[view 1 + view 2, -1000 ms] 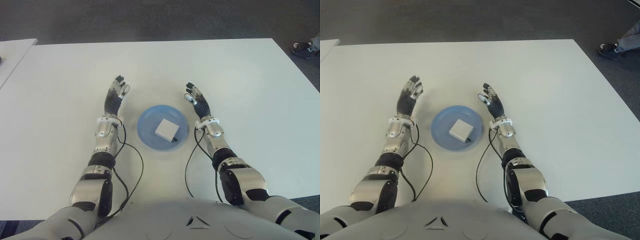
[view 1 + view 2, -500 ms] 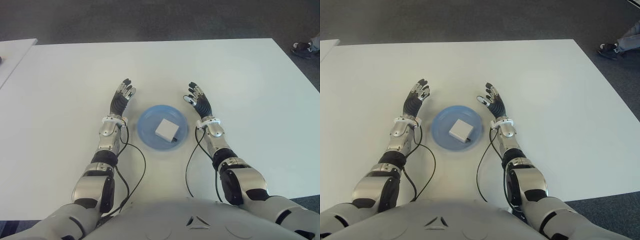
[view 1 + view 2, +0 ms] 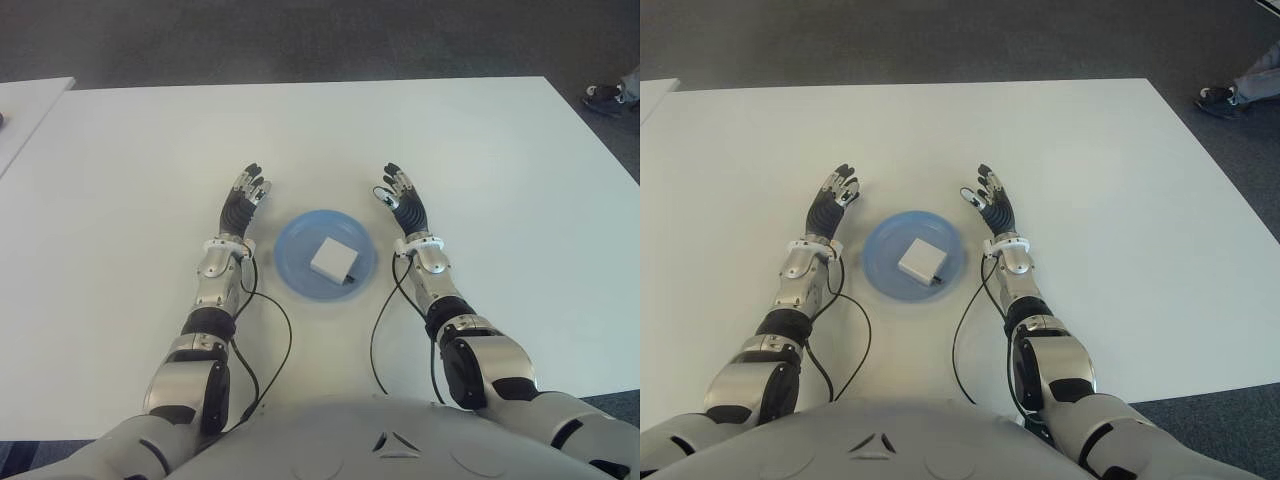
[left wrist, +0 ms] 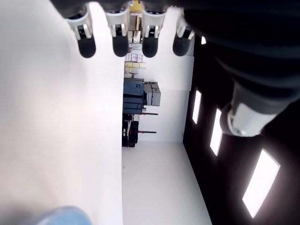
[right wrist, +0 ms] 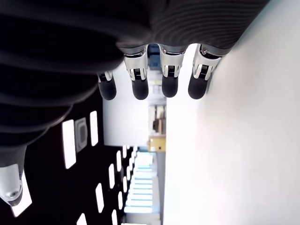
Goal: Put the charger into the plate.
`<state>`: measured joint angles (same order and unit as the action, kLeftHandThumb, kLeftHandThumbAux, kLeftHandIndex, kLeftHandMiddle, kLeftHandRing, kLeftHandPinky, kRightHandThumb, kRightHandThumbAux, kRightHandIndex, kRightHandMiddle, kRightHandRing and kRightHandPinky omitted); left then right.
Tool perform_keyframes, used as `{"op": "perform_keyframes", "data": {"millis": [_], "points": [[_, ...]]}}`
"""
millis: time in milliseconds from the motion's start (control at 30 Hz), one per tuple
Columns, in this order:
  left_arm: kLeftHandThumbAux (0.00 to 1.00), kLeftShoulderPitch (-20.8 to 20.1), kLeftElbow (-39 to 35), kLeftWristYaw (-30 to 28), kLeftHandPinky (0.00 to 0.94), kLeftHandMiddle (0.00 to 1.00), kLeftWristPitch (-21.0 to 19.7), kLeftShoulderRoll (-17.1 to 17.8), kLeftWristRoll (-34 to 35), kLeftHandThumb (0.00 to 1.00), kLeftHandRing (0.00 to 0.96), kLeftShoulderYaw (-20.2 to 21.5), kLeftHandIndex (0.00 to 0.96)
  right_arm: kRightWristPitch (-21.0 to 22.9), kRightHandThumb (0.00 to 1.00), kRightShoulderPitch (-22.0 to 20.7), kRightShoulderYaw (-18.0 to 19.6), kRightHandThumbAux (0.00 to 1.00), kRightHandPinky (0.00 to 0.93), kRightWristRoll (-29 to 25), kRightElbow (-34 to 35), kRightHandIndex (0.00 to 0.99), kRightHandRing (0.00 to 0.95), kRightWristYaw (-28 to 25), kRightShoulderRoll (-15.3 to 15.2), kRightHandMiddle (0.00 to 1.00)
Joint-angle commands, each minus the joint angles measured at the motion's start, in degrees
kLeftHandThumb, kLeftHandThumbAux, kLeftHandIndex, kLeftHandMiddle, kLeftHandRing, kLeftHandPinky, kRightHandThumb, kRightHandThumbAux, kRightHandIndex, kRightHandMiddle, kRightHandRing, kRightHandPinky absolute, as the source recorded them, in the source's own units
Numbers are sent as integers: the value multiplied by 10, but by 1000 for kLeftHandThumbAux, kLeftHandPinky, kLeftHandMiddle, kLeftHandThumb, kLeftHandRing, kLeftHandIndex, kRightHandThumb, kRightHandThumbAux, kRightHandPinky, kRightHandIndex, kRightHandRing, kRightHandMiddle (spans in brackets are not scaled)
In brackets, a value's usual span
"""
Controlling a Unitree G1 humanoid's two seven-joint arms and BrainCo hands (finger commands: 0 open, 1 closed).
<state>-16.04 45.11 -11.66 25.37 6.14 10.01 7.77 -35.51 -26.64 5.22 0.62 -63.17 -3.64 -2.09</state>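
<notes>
Lying white and broad, the bench (image 3: 480,140) is carrying the blue plate (image 3: 296,262), where the white charger (image 3: 333,259) is already sitting, so the task is looking finished and nothing more seems called for. The left hand (image 3: 241,207) and right hand (image 3: 404,207) are flanking the plate, fingers (image 4: 119,44) spreading wide and holding nothing, the charger between and apart from them.

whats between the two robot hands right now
The blue plate with the white charger in it lies between the open left robot hand and right robot hand, seen in both eye views.
</notes>
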Motion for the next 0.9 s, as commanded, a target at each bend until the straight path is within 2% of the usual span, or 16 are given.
{"op": "perform_keyframes", "data": {"millis": [33, 300, 567, 900], "points": [[568, 18, -7, 7, 0, 0, -18, 1, -12, 0, 0, -1, 0, 37, 37, 43, 1, 516, 0, 1, -29, 0, 0, 6, -1, 0], [559, 35, -8, 16, 0, 0, -2, 9, -62, 0, 0, -24, 0, 28, 39, 50, 8, 537, 0, -6, -23, 0, 0, -2, -13, 0], [553, 40, 1, 48, 0, 0, 35, 15, -116, 0, 0, -46, 0, 43, 46, 53, 18, 551, 0, -14, -17, 0, 0, 1, -19, 1], [542, 26, 26, 62, 0, 0, 39, 20, -122, 8, 0, -44, 0, 49, 46, 54, 21, 560, 0, -15, -14, 0, 0, -1, -22, 13]]}}
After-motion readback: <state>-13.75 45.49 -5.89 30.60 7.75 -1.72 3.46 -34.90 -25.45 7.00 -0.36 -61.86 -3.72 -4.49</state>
